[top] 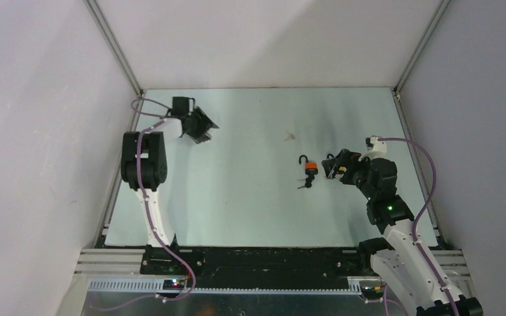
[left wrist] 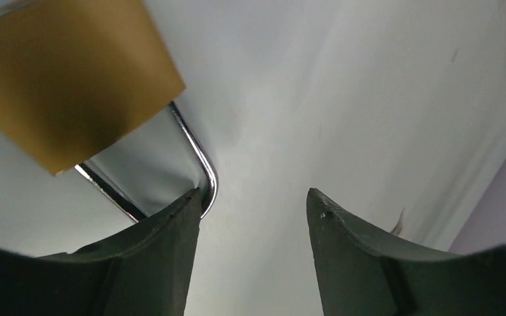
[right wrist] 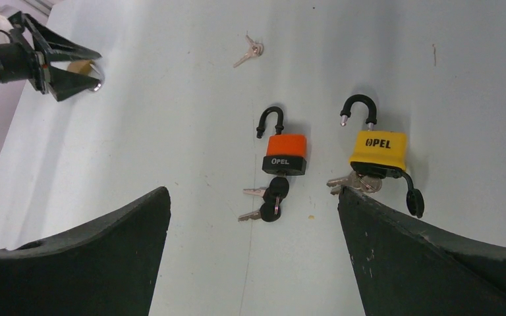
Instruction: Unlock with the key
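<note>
Closest in the top view: two arm bases at the near table edge. Far back left, left gripper, spread apart. At right, right gripper, just beside an orange padlock.

Left wrist view: dark fingers spread, nothing pinched, silver shackle of a brass padlock just behind one tip.

Right wrist view: wide-spread fingers, holding nothing. Past them, orange padlock and yellow padlock, hooks open, keys under each. Loose keys well behind.
</note>
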Robot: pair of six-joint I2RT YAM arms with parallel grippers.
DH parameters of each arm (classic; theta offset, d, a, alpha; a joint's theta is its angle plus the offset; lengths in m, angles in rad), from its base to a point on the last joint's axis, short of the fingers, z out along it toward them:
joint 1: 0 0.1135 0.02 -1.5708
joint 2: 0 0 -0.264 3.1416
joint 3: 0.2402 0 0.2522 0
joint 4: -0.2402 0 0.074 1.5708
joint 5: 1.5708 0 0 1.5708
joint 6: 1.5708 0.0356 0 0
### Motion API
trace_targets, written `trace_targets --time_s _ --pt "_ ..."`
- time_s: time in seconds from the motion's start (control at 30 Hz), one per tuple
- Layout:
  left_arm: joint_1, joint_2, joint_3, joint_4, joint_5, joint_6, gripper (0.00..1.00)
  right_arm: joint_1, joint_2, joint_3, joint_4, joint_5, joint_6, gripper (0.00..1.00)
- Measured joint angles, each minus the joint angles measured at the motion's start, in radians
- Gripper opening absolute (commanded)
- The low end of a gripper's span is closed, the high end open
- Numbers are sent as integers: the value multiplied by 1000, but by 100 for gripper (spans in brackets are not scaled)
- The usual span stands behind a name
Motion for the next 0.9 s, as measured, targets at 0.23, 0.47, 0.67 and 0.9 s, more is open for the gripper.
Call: trace_targets --time_s 0.23,0.47,0.67,0.9 --pt "-212 -154 -208 -29 -11 58 63 -10 -5 0 7 -44 -23 100" --pt "-379 -319 -385 -113 -61 121 65 -13 -67 -5 -3 -77 -49 99" --pt "-509 -438 -452 -290 -157 189 74 -12 -130 -17 -29 -106 -50 99" --pt "-409 -598 -560 -410 -336 142 80 8 -174 -27 -45 -124 -51 99"
